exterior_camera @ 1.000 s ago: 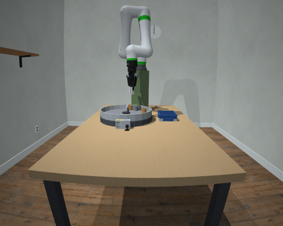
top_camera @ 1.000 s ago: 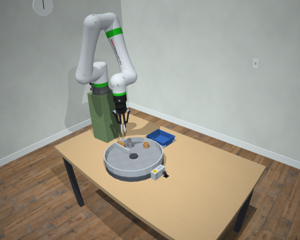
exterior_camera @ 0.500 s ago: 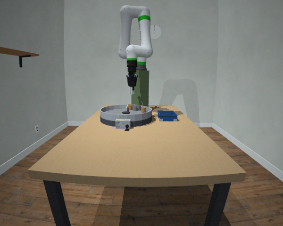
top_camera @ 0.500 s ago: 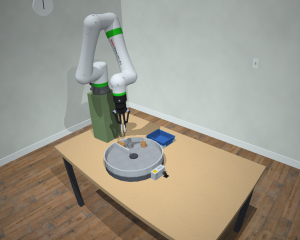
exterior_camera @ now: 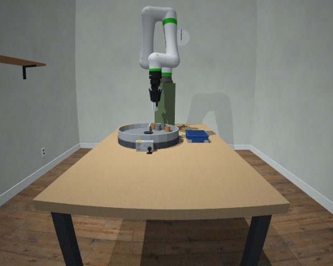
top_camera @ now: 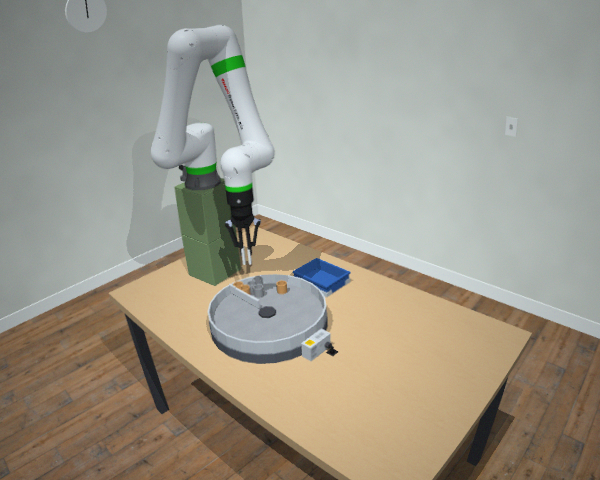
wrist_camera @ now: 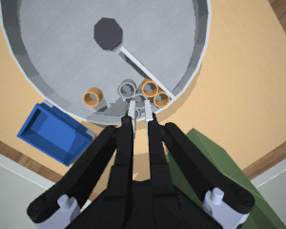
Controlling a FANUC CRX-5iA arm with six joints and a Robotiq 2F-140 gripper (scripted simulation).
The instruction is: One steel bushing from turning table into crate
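The grey round turning table [top_camera: 267, 320] stands on the wooden table. Three steel bushings [wrist_camera: 128, 89] stand close together near its far rim, against a cluster of two brass bushings [wrist_camera: 154, 93] by the fixed bar. A third brass bushing [wrist_camera: 92, 96] stands apart, toward the crate. The steel ones also show in the top view [top_camera: 258, 285]. My gripper [top_camera: 246, 263] hangs above the rim, over the steel bushings, fingers nearly together and empty; in the wrist view [wrist_camera: 139, 112] its tips partly hide one steel bushing. The blue crate [top_camera: 321, 273] is empty beside the turning table.
A fixed bar [wrist_camera: 143, 67] runs from the dark hub [wrist_camera: 108, 33] to the rim. A control box [top_camera: 314, 345] sits on the turning table's front edge. The green pedestal [top_camera: 204, 232] of the arm stands just behind the gripper.
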